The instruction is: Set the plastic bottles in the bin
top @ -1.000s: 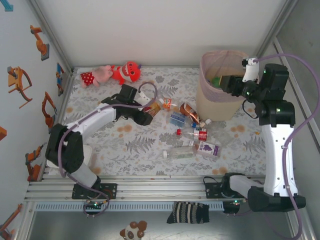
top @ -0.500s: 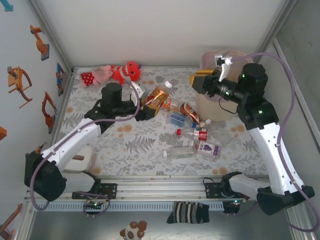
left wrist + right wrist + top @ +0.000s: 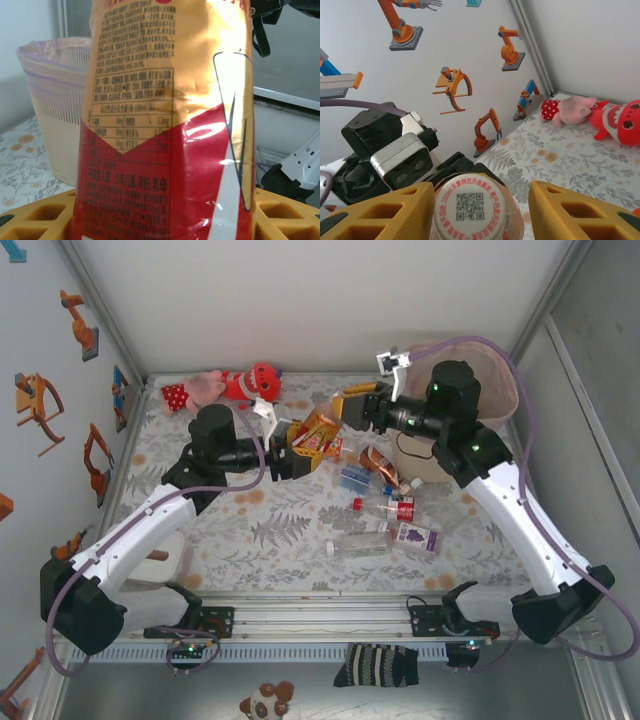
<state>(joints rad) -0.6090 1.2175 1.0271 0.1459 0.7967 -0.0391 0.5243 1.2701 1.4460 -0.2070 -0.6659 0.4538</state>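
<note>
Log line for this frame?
left jaws: shut on bottle | right jaws: open around its cap | bin: far right | phase: handover likely

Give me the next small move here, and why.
Probably close the right gripper on the cap. The left gripper holds the bottle up by its body, and the cap sits between the right jaws, which look open. The bin stands on the right arm's side, so a handover seems likely.

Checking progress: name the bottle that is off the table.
The orange-and-red-labelled bottle, gripped by the left gripper; the other bottles lie on the mat.
</note>
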